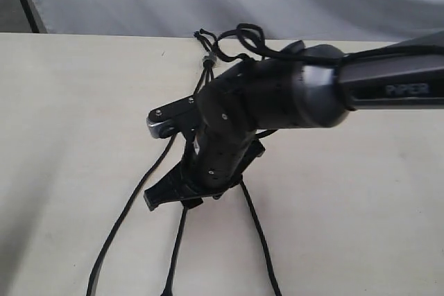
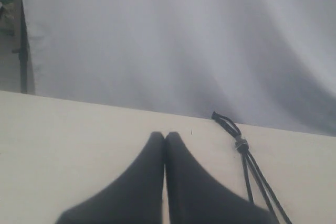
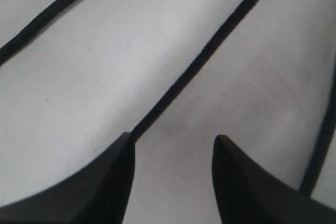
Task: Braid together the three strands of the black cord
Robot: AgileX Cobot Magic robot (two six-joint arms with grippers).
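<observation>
Ideally, the right gripper, jaws apart, needed centring over the middle strand before closing; the left gripper sat pressed together, empty.

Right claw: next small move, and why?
Probably shift the right claw slightly so the strand centres in its gap, then descend and close. It is open, holding nothing, and the strand runs under one fingertip rather than midway.

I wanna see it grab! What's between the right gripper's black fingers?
Just bare pale table, in the right wrist view; a thin black rope strand reaches one finger.
</observation>
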